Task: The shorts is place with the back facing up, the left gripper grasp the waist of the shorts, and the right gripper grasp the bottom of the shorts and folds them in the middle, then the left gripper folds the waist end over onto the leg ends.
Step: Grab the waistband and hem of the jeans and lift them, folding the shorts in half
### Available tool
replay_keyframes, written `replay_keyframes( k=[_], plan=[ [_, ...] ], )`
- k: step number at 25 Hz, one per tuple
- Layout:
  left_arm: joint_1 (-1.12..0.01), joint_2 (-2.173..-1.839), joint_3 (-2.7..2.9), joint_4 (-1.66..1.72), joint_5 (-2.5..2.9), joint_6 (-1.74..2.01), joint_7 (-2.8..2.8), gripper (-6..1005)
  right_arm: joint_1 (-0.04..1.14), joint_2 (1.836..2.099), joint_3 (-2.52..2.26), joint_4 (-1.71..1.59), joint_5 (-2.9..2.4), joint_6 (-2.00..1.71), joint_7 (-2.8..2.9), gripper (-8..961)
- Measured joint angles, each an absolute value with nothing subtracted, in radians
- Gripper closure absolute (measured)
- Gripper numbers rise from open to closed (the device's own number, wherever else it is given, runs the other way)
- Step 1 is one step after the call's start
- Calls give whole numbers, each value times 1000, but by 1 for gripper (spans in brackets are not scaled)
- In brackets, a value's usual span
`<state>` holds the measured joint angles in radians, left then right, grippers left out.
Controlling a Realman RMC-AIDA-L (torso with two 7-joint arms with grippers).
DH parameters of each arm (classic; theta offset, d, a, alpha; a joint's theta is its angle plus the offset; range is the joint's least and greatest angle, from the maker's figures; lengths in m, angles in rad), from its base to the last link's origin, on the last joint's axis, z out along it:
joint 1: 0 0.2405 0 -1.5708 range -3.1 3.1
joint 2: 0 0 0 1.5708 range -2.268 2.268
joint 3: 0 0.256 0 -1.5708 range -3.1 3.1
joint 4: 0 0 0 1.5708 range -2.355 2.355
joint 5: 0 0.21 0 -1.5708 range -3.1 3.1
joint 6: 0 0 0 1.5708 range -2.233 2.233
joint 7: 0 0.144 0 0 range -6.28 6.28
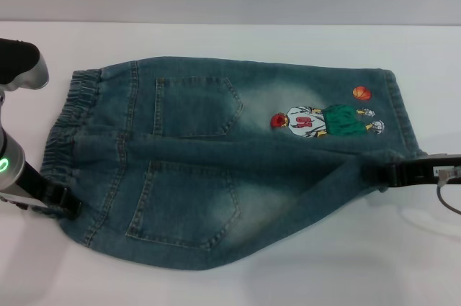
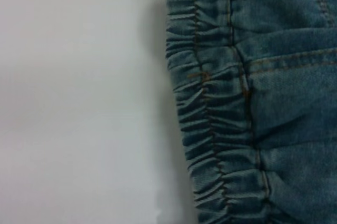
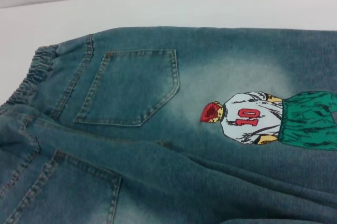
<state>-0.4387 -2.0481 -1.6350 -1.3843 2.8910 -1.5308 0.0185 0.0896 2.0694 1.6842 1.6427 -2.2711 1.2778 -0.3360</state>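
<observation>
1. Shorts lie on the white table with the near leg's end held up by the right gripper, back side up, waist toward the robot's left, leg ends toward its right.
2. Hidden or cut off: the left gripper sits at the near corner of the waist; only a black part shows against the denim, so I cannot tell whether it is clamped or spread. The right gripper meets the bottom of the shorts at the near leg; its tip is lost against the fabric, but it is clamped on the denim. Neither wrist view shows any fingers.
3. Material: blue denim with a faded wash and pale patches over the seat and legs. Orange-brown stitching outlines two five-sided patch pockets.
4. Waist band is gathered into close ruffles, with a stitched line running along it, clear in the left wrist view.
5. Far leg carries a cartoon print: a red-haired player in a white shirt numbered 10 and green shorts, with an orange ball near the hem.
6. A raised fold runs across the near leg toward the right gripper.
</observation>
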Motion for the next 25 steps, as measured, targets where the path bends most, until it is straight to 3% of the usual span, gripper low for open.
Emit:
replay_keyframes(
  k=[3,14,25],
  plan=[
    [-439,-2050,-1635,-1387,2890,-1530,22,153,91,2070,1684,1643,-2270,1281,-336,915],
    [-439,-2055,-1657,-1391,2888,-1539,45,461,92,2071,1684,1643,-2268,1283,-336,913],
    [-431,-2056,-1655,-1426,2888,-1551,45,533,83,2072,1684,1648,-2266,1282,-338,912]
  ],
)
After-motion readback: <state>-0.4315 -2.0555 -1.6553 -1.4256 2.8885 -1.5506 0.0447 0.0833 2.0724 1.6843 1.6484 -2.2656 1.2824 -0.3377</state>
